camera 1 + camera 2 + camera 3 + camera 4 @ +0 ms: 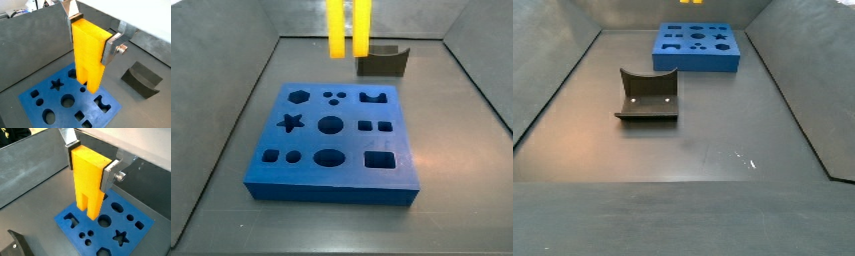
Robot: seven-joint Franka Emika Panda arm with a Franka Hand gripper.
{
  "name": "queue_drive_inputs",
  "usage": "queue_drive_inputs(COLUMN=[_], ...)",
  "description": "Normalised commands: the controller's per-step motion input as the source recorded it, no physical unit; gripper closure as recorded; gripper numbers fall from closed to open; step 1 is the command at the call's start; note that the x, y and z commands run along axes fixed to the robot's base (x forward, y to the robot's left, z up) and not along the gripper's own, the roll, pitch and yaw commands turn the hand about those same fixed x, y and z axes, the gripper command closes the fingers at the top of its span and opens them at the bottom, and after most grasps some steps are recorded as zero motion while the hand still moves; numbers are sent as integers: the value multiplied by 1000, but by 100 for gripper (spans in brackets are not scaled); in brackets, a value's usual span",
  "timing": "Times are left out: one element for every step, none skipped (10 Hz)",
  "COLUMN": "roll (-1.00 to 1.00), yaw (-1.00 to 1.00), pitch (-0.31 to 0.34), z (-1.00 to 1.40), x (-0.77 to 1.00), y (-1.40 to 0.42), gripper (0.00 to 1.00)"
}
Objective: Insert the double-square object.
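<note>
The double-square object (pixel 88 55) is a tall bright yellow block, held upright with its two prongs pointing down. My gripper (pixel 93 35) is shut on its upper end, one silver finger (pixel 110 50) on each side; both wrist views show this grip (pixel 91 164). The block hangs in the air above the blue board (pixel 30 94), clear of it. In a side view only the two prongs (pixel 349 28) show, above the board's far edge (pixel 331 178); the gripper is out of that view. The board has two small square holes side by side (pixel 374 126).
A dark grey notched block (pixel 382 62) stands on the floor just behind the board and shows in another side view (pixel 648 95). The board (pixel 698 62) has star, hexagon, round and oval holes. Grey walls enclose the floor.
</note>
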Motion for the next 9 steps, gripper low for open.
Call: queue_drive_inputs(roll=[-27, 0, 0, 0, 0, 0, 11, 16, 9], yaw=[0, -49, -109, -149, -143, -137, -129, -123, -109], pitch=[-29, 0, 34, 91, 121, 99, 83, 47, 17], z=[-197, -314, -351, -343, -317, -317, -294, -300, -309], x=[77, 263, 446, 577, 623, 637, 620, 577, 546], y=[-89, -203, -260, -266, -266, -246, -226, -206, -186], gripper=[100, 100, 100, 100, 100, 100, 100, 100, 100])
